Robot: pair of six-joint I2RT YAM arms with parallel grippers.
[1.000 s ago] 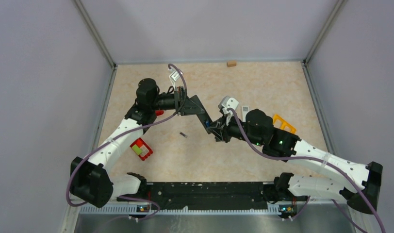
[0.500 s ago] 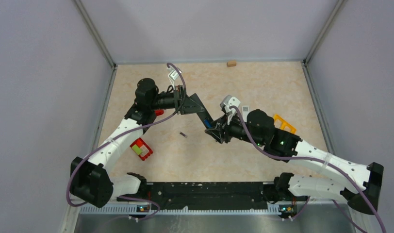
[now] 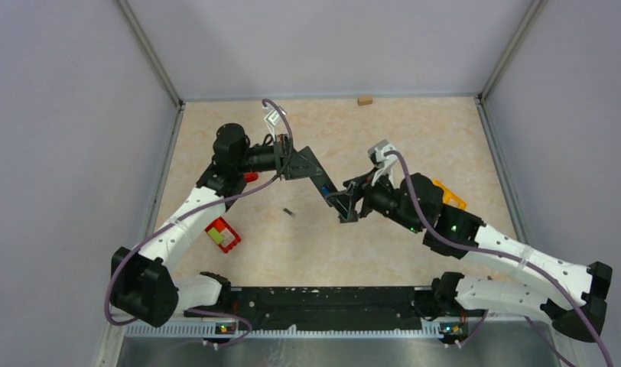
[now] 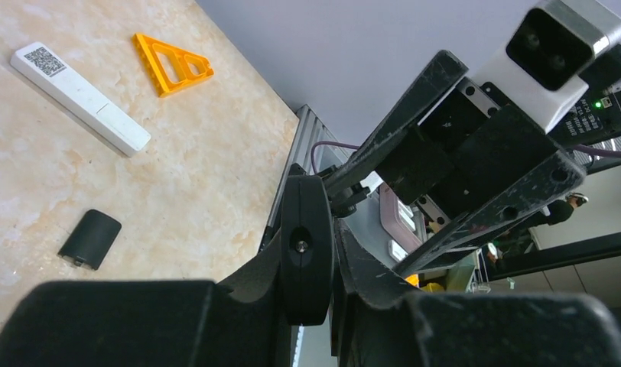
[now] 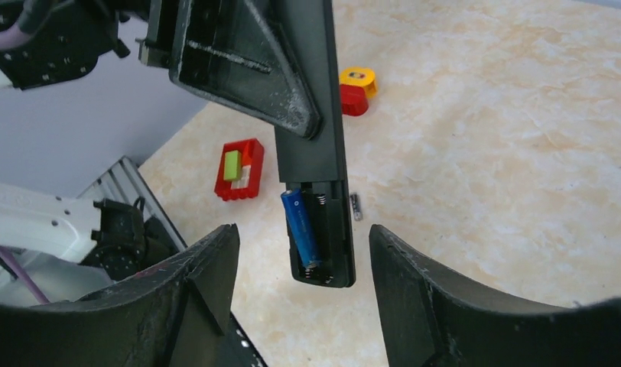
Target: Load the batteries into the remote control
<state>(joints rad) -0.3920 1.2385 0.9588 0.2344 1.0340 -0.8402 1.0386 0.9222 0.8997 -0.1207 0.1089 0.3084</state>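
Note:
My left gripper (image 3: 303, 165) is shut on a long black remote control (image 3: 329, 193) and holds it slanted above the table. In the right wrist view the remote (image 5: 315, 145) hangs with its battery bay open, and a blue battery (image 5: 301, 228) sits in the left slot. The right slot looks empty. My right gripper (image 5: 300, 306) is open, with its fingers on either side of the remote's lower end and not touching it. A dark battery (image 5: 356, 206) lies on the table, and it also shows in the top view (image 3: 288, 212). In the left wrist view the remote (image 4: 307, 245) is clamped edge-on.
A white remote (image 4: 79, 98), an orange triangle (image 4: 173, 63) and a black battery cover (image 4: 90, 238) lie on the table. A red block with a green top (image 3: 222, 235) sits front left. A red and yellow piece (image 5: 357, 90) lies near the left arm. A tan block (image 3: 364, 100) lies at the back wall.
My right wrist has turned and shifted right, and its gripper now sits around the remote's lower end. The right arm now hides the white remote in the top view. The left arm has held still.

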